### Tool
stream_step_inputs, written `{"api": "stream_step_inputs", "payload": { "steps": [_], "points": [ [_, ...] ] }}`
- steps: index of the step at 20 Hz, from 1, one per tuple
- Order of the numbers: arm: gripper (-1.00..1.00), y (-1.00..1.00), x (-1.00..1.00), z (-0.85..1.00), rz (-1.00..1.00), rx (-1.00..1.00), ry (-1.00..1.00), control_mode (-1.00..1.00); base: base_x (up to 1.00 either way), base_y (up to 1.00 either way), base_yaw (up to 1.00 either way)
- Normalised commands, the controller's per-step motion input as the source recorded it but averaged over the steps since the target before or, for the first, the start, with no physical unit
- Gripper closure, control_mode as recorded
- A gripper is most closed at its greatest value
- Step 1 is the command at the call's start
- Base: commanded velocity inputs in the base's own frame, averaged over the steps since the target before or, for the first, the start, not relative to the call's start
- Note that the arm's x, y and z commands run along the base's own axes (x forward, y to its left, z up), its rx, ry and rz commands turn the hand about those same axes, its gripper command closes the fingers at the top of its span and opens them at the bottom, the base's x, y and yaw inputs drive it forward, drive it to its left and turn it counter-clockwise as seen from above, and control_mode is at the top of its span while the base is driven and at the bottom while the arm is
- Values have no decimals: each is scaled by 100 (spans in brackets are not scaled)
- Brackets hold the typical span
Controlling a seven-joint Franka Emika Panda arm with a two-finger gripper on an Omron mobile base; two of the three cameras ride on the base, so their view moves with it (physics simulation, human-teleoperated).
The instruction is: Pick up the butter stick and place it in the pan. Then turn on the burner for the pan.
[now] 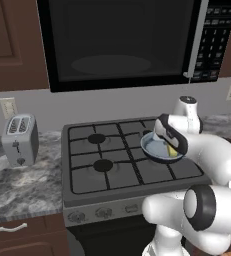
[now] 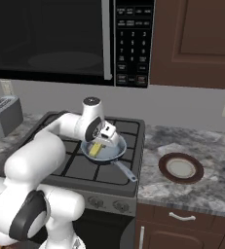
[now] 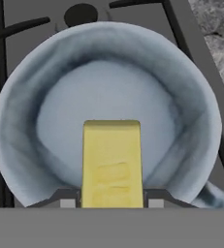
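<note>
The pale-yellow butter stick (image 3: 111, 162) sits upright between my two fingertips (image 3: 67, 201), over the bowl of the grey-blue pan (image 3: 16, 111). My gripper (image 3: 111, 202) is shut on it. From the base views the pan (image 1: 151, 148) (image 2: 113, 153) rests on the front right burner of the stove. Its thin handle (image 2: 126, 172) points toward the front right. The butter stick (image 1: 173, 151) (image 2: 96, 149) shows just inside the pan's rim, under my gripper (image 1: 170, 145) (image 2: 101, 142). Whether the butter touches the pan's floor I cannot tell.
The stove's knobs (image 1: 77, 216) (image 2: 97, 204) run along its front panel. A toaster (image 1: 19, 139) (image 2: 2, 116) stands on the left counter. A brown-rimmed plate (image 2: 180, 168) lies on the right counter. A black microwave (image 1: 122, 40) hangs above the stove.
</note>
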Motion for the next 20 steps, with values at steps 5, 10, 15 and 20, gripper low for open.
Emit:
{"api": "stream_step_inputs", "payload": {
  "steps": [5, 10, 15, 20],
  "points": [
    [100, 0, 10, -10, 0, 1, 0, -100, 0, 0, 0],
    [100, 0, 19, 0, 1, 0, 0, -100, 0, 0, 0],
    [-100, 0, 2, 0, 0, 0, 0, -100, 0, 0, 0],
    [-100, 0, 0, 0, 0, 0, 0, -100, 0, 0, 0]
  ]
}}
